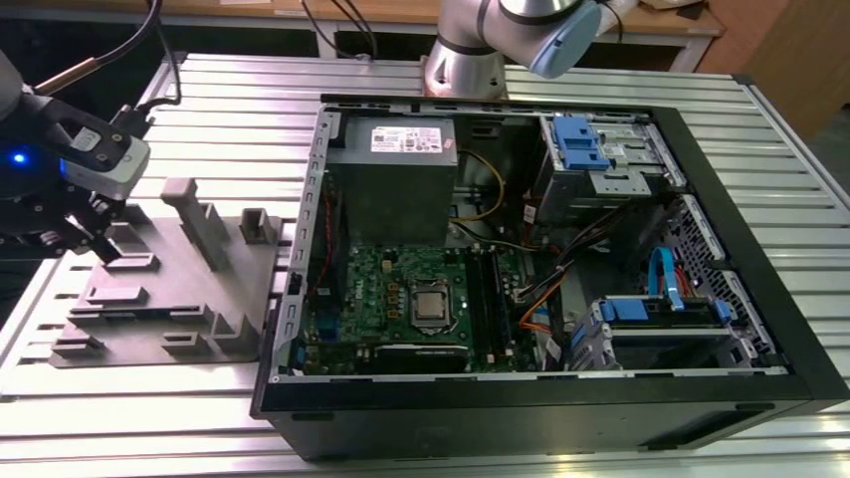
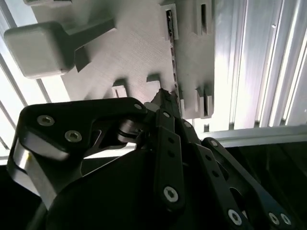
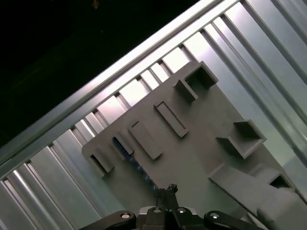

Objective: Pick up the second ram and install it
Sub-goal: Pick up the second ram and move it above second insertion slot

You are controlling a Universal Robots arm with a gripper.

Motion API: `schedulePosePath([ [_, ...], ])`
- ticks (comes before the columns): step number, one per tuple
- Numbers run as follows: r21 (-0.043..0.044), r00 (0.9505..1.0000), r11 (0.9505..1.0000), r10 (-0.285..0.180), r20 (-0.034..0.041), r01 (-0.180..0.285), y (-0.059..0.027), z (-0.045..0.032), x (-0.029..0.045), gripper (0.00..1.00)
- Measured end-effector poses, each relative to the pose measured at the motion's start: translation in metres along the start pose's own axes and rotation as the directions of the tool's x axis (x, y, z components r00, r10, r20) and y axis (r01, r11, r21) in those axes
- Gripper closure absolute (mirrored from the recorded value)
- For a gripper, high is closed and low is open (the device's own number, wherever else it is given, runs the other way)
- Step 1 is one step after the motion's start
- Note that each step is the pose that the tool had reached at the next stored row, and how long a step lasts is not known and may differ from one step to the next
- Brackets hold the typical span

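My gripper [image 2: 165, 101] is drawn closed, its fingertips empty above the second ram [image 2: 171, 52], a thin dark stick standing on edge. The stick sits in the slots of a grey holder plate [image 1: 199, 299], which keeps its flat faces upright so they can be clamped from both sides. In the exterior view the holder lies on the slatted metal table [image 1: 226, 100], just beside the open computer case [image 1: 743, 299], well apart from the black memory slots [image 1: 485, 299] on the green motherboard [image 1: 392, 289].
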State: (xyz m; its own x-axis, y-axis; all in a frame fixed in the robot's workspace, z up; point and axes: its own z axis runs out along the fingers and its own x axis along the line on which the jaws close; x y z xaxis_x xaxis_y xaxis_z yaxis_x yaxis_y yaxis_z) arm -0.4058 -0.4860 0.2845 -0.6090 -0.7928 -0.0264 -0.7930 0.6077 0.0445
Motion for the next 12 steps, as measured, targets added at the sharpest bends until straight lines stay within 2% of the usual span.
schedulePosePath([
  [3,-0.0015,0.9985,0.9986,-0.054,-0.0024,0.054,0.0000,0.0006,0.0000,0.93],
  [6,-0.0031,0.9942,0.9942,-0.107,-0.0046,0.107,0.0000,0.0012,0.0000,0.93],
  [9,-0.0049,0.9867,0.9867,-0.163,-0.0069,0.163,-0.0001,0.0018,0.0000,0.93],
  [12,-0.0067,0.9765,0.9765,-0.215,-0.0090,0.215,-0.0001,0.0024,0.0001,0.93],
])
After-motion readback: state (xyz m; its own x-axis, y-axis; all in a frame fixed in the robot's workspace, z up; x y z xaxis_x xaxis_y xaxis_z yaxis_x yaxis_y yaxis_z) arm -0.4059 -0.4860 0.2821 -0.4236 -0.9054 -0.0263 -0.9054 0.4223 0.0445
